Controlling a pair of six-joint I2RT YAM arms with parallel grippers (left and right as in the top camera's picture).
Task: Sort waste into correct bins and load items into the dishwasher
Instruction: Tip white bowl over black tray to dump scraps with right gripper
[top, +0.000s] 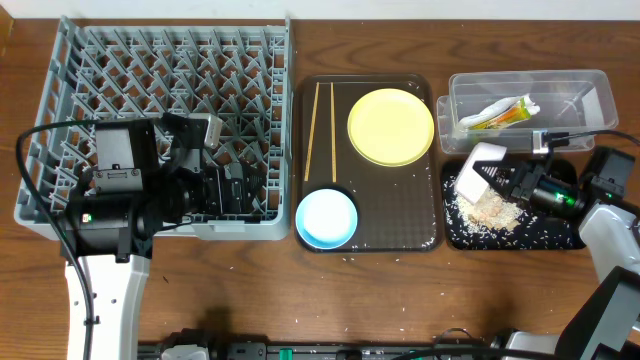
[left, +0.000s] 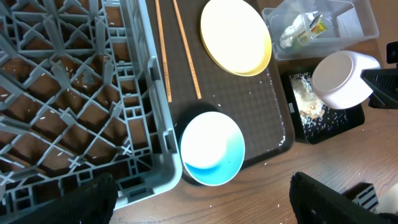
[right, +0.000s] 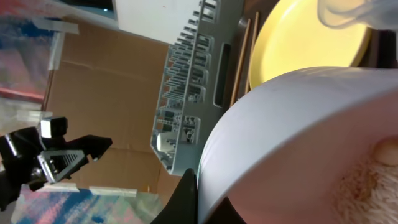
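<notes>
My right gripper (top: 512, 184) is shut on the rim of the white bowl (top: 478, 168), which is tipped on its side over the black tray (top: 560, 232). A pile of rice scraps (top: 492, 210) lies in that tray. The bowl fills the lower right of the right wrist view (right: 298, 137), with the gripper (right: 194, 194) on its rim. My left gripper (left: 202, 186) is open and empty above the grey dish rack's (top: 160, 80) front right corner, near the light blue bowl (left: 211, 149). The yellow plate (top: 390, 126) and chopsticks (top: 318, 130) lie on the brown tray. The snack wrapper (top: 498, 113) is in the clear tub (top: 530, 82).
The brown serving tray (top: 410, 215) sits between the rack and the two bins. A few rice grains lie scattered on the tray and on the wooden table (top: 330, 300) in front. I cannot make out the napkin or the small cup.
</notes>
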